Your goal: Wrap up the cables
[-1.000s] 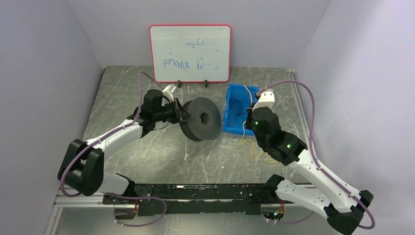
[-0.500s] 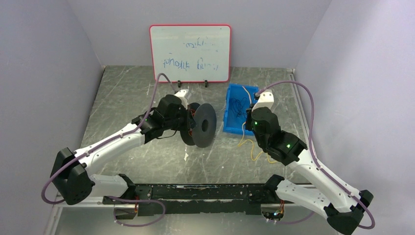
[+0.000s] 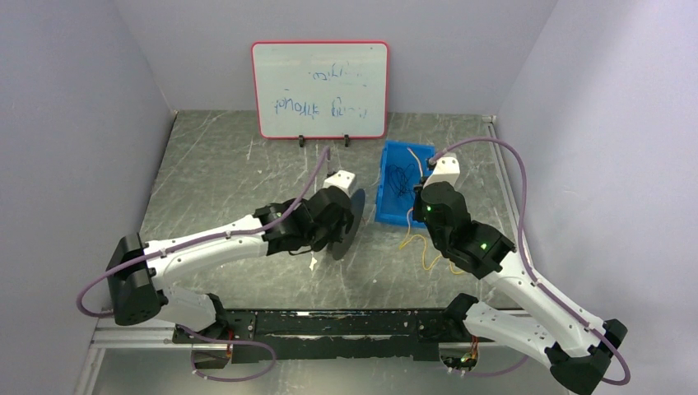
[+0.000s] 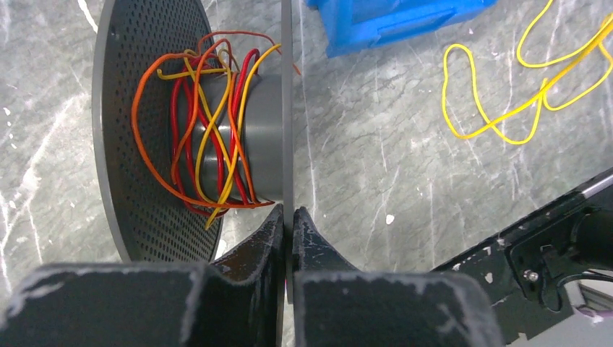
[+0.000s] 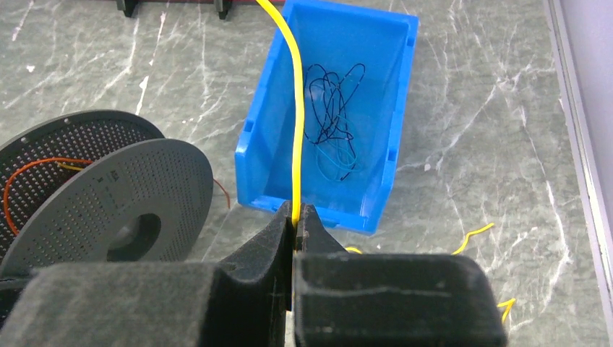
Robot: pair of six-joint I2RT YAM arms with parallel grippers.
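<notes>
A dark grey perforated spool [image 4: 253, 137] carries loose turns of red, orange and yellow cable on its hub. My left gripper [image 4: 288, 217] is shut on the rim of the spool's right flange and holds it edge-on, upright over the table; it also shows in the top view [image 3: 350, 224]. My right gripper [image 5: 296, 215] is shut on a thin yellow cable [image 5: 296, 130] that runs up and away over the blue bin. More of this yellow cable lies in loops on the table [image 3: 426, 257] under the right arm.
A blue bin [image 3: 383, 185] with a thin dark wire [image 5: 332, 116] in it stands right of the spool, close to the right gripper. A whiteboard [image 3: 321, 89] stands at the back. Lavender-grey walls close in both sides.
My left arm has carried the spool right and nearer, turning it from face-on to edge-on beside the blue bin. The right arm has barely moved.
</notes>
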